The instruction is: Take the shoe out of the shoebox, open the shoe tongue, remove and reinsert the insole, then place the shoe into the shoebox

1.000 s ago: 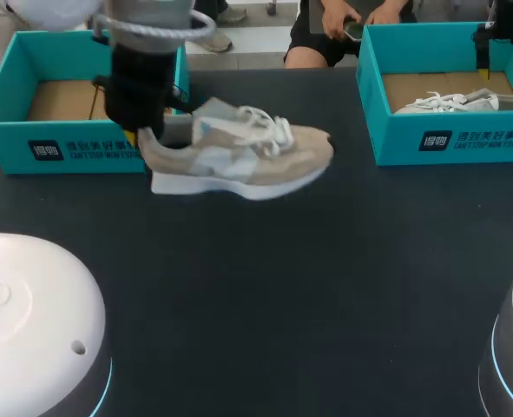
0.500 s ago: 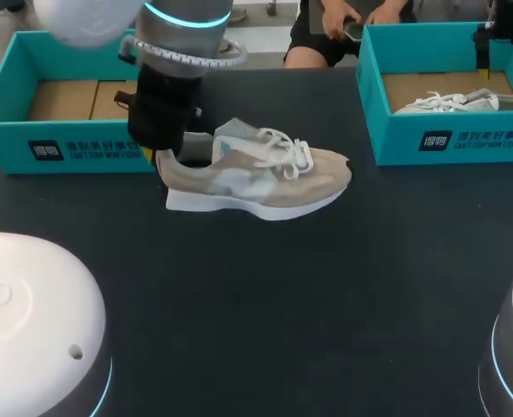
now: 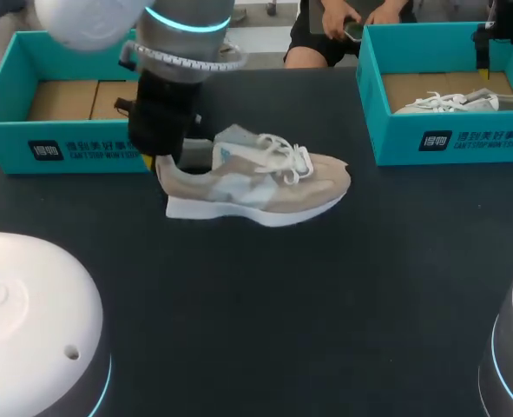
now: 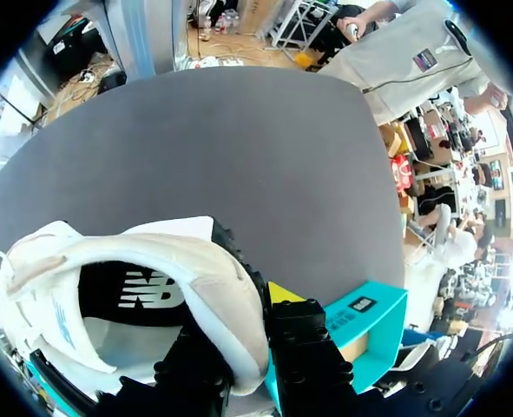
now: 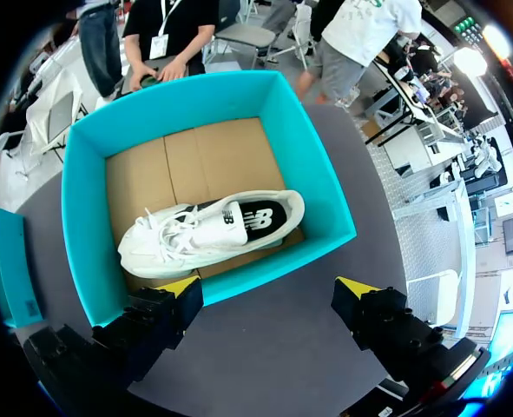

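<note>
Left gripper (image 4: 244, 323): clamped on the heel of the tan and white lace-up shoe (image 3: 256, 178).
Shoe: just beside the teal cardboard box (image 3: 4, 130).
Right gripper (image 5: 269, 291): fingers wide apart, over a second teal box (image 5: 82, 191) holding a white shoe (image 5: 208, 230).

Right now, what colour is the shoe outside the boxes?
The shoe is beige with white sole, laces; head view.

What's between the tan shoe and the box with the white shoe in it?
Only bare table between shoe and box, in the head view.
</note>
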Tool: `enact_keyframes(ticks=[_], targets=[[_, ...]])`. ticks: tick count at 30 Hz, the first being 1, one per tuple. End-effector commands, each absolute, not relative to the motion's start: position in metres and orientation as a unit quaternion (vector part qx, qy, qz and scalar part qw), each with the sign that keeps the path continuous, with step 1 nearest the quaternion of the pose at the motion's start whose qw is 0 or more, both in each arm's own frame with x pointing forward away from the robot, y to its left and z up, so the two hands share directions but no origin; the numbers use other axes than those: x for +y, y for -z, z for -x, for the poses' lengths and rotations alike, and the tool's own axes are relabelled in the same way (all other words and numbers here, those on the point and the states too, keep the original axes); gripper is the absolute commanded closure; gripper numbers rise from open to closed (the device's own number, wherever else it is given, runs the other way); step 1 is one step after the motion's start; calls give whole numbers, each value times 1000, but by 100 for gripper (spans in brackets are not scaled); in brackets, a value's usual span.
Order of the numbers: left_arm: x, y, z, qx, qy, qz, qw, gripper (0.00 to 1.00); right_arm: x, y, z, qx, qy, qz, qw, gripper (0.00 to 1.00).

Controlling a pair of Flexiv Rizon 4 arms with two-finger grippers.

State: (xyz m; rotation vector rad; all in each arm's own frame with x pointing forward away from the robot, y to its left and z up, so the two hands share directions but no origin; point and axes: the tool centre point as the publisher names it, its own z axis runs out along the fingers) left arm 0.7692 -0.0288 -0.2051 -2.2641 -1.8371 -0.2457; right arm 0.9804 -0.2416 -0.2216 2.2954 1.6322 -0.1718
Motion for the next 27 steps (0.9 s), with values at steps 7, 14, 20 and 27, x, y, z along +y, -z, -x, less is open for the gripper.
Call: enact_keyframes(ticks=[7,14,20,27], targets=[[-52,264,-764,-622,72,769,128,100,-242,222,-980,571,59,-803,159,0],[-67,301,-753,-632,84,759,133,100,-242,222,-980,571,59,-803,159,0],[-78,327,-748,-649,93,738,160,100,-242,222,-980,571,59,-803,159,0],[-85,358,-746,-649,101,737,158,100,-242,222,-980,571,59,-803,159,0]])
